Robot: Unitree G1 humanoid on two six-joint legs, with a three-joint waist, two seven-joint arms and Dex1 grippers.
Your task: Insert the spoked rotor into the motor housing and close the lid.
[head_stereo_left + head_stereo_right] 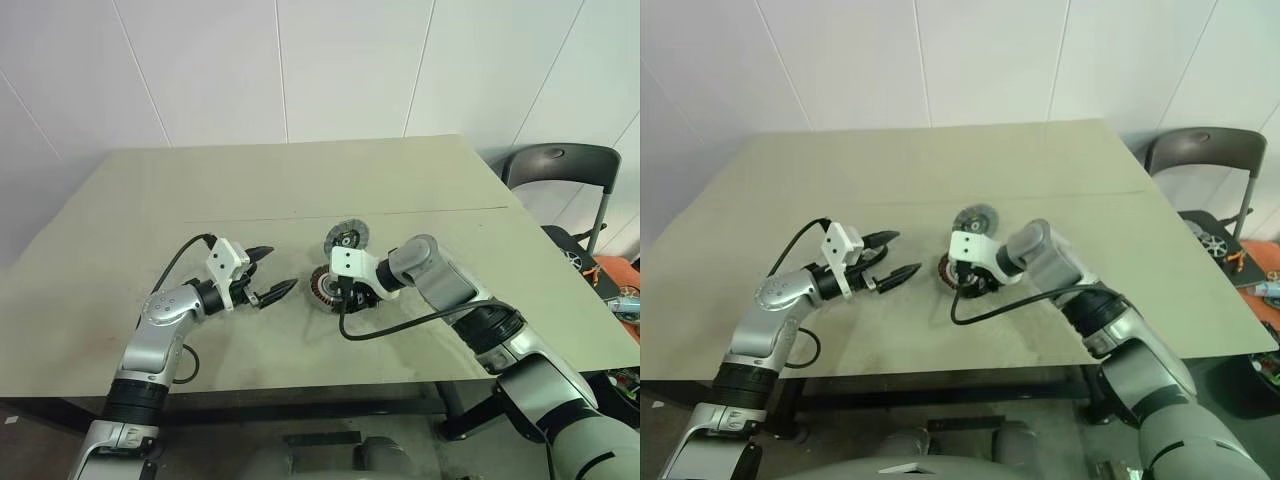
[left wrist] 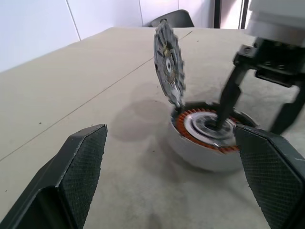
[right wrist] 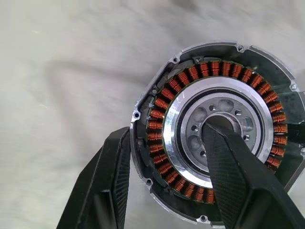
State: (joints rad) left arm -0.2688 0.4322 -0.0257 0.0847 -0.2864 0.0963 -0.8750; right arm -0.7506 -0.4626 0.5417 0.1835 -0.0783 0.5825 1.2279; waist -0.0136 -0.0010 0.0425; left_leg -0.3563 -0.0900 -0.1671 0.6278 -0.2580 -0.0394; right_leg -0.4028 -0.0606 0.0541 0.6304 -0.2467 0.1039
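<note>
- My right tool (image 3: 164, 176) straddles one side of the motor housing (image 3: 143, 107) at centre frame in the head views: one finger outside the shell wall, the other down in the hub of the spoked rotor (image 3: 181, 90). Its jaws are partly closed around that side; I cannot tell whether they are pinching yet.
- The rotor already sits inside the housing. If I squeeze or lift off-centre, I judge it could tip, jam, or drag the shell across the desk (image 1: 200, 190).
- The inner finger could scrape the copper windings if it slides outward.
- The lid (image 2: 169, 64) stands on edge just behind the housing, toward the upper middle of the left wrist view. A nudge of the shell could topple it or roll it away.
- My left tool (image 1: 268, 272) hangs wide open and empty, left of the housing, near enough to steady it.
</note>
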